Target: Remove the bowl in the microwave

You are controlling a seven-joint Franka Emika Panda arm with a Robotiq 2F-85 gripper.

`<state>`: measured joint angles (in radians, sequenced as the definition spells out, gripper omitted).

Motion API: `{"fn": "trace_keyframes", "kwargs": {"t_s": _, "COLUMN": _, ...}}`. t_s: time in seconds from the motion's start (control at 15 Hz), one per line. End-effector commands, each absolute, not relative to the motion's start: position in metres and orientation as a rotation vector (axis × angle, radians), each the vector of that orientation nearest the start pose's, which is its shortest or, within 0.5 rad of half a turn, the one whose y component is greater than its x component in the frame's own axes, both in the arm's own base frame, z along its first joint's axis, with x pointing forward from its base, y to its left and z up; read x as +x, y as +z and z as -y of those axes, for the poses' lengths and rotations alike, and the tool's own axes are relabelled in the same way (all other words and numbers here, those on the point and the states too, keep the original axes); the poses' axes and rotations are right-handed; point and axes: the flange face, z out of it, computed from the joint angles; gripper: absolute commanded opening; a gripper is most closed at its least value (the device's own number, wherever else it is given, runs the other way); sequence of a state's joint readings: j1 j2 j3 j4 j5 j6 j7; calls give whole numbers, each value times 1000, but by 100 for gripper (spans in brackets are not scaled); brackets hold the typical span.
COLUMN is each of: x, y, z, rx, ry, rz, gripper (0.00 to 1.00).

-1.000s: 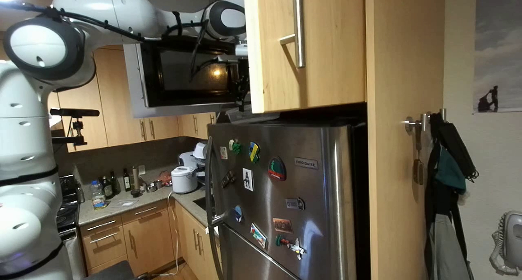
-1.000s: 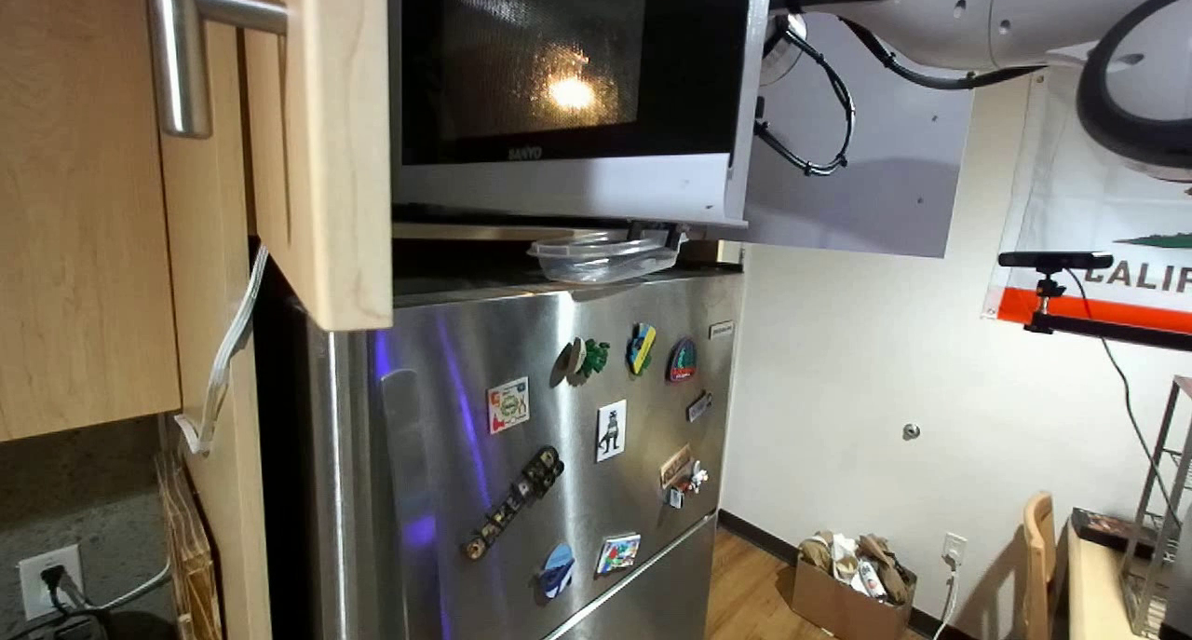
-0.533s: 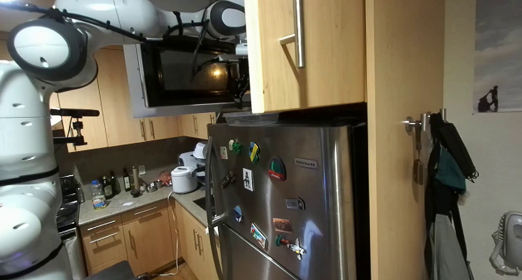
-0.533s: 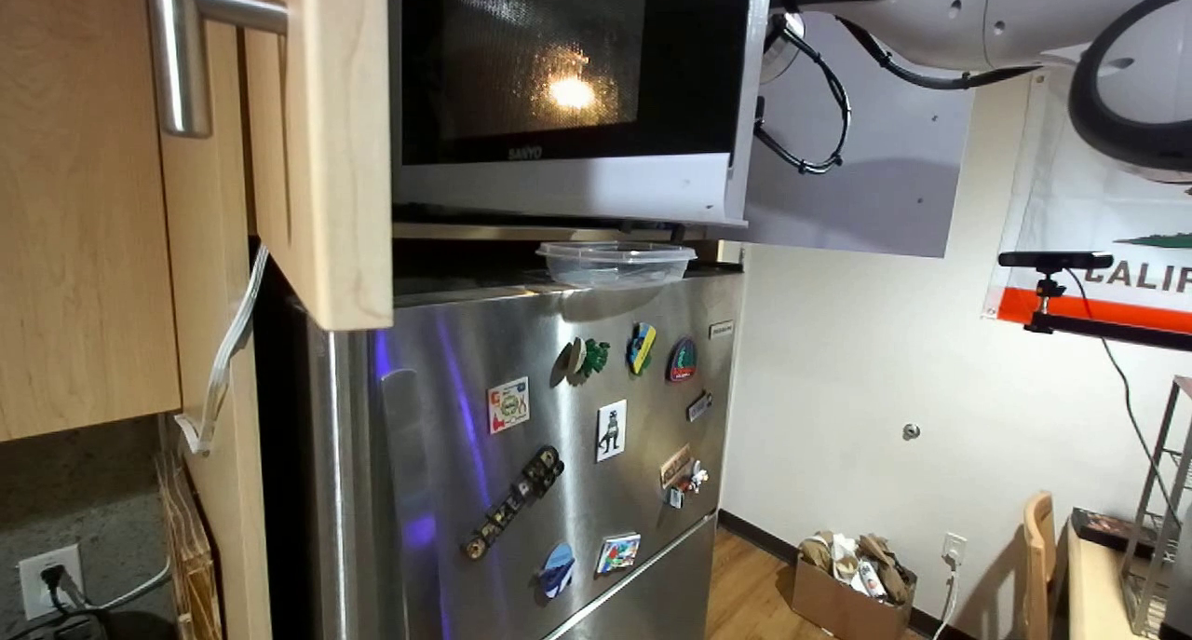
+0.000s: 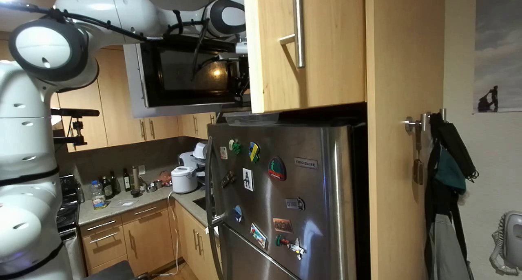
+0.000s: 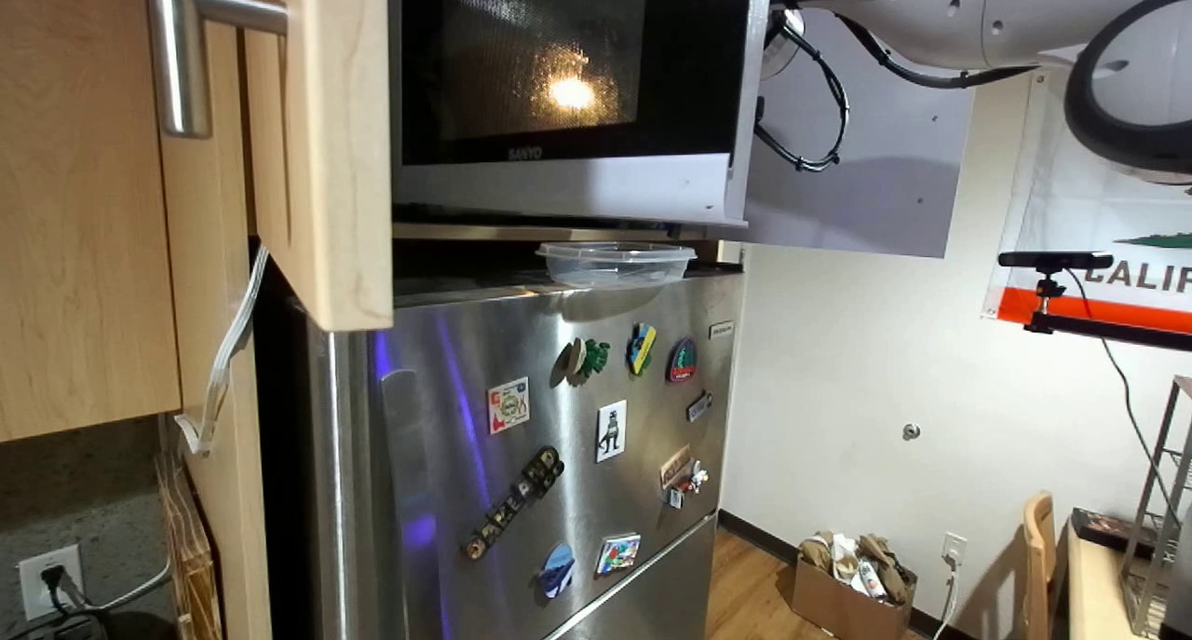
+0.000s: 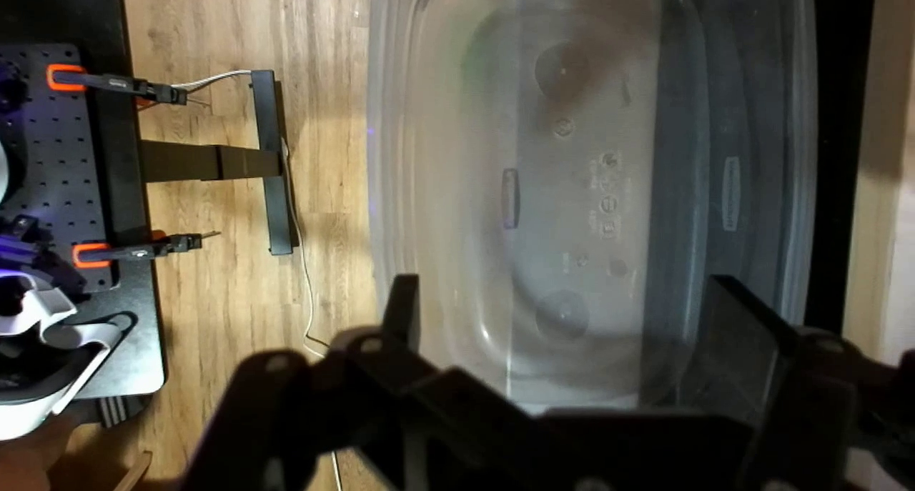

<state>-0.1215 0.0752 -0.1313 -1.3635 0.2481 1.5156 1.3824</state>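
A clear plastic bowl (image 7: 572, 191), shaped like a rectangular tub, lies flat on top of the steel fridge (image 6: 577, 342); it also shows in both exterior views, the bowl (image 5: 253, 118) and the same bowl (image 6: 615, 263). Above its near end in the wrist view, my gripper (image 7: 562, 287) stands open, fingers wide apart with nothing between them. In an exterior view the gripper (image 5: 242, 88) is partly hidden by a wooden cabinet door. The microwave's dark glass door (image 6: 559, 72) stands open above the bowl, its inner face (image 5: 187, 74) towards my arm. The microwave's interior is hidden.
A wooden cabinet door (image 5: 314, 47) with a steel handle stands close beside my wrist. A black table edge (image 7: 139, 226) with clamps lies far below in the wrist view. The counter (image 5: 122, 202) holds bottles and a white cooker (image 5: 184, 179).
The bowl was tilted with my fingers at its rim one second ago. It now lies level on the fridge, released, and my gripper has opened and risen a little above it.
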Motion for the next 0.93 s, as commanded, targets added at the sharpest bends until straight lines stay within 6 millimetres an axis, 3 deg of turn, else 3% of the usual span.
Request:
{"fn": "trace_keyframes", "kwargs": {"t_s": 0.0, "x": 547, "y": 703, "z": 108, "rx": -1947, "ry": 73, "rz": -2053, "gripper": 100}}
{"fn": "trace_keyframes", "kwargs": {"t_s": 0.4, "x": 515, "y": 734, "z": 103, "rx": -1931, "ry": -8, "rz": -2026, "gripper": 100}}
{"fn": "trace_keyframes", "kwargs": {"t_s": 0.87, "x": 476, "y": 742, "z": 91, "rx": -2018, "ry": -174, "rz": -2076, "gripper": 100}}
